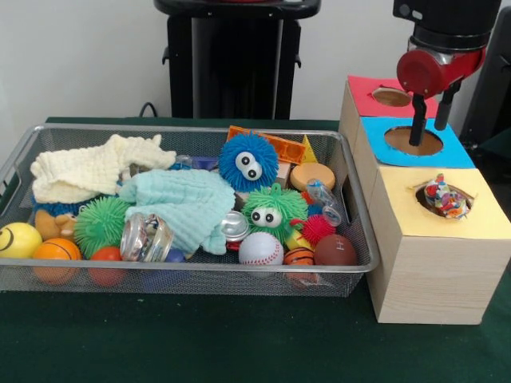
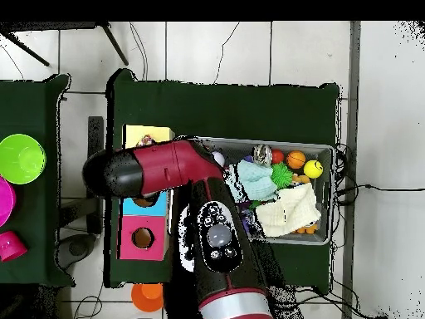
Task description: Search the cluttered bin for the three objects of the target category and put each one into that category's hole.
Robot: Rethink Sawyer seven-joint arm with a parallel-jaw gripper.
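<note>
The wire mesh bin (image 1: 160,269) sits left of the pale wooden box (image 1: 435,275); it also shows in the overhead view (image 2: 330,193). One printed cloth bundle (image 1: 444,197) sits in the yellow-ringed hole (image 1: 421,201), poking above its rim. No other printed bundle shows among the bin's clutter. My gripper (image 1: 429,120) hangs open and empty just above the blue-ringed hole (image 1: 413,141), behind the yellow one. In the overhead view the arm (image 2: 166,170) hides the gripper; the yellow card (image 2: 159,133) shows beside it.
The bin holds a cream cloth (image 1: 88,169), a mint cloth (image 1: 188,203), blue (image 1: 248,162) and green (image 1: 274,211) fuzzy balls with eyes, a baseball (image 1: 260,248) and several small balls. The red-ringed hole (image 1: 391,96) is farthest back. A green bowl (image 2: 21,158) stands on a side table.
</note>
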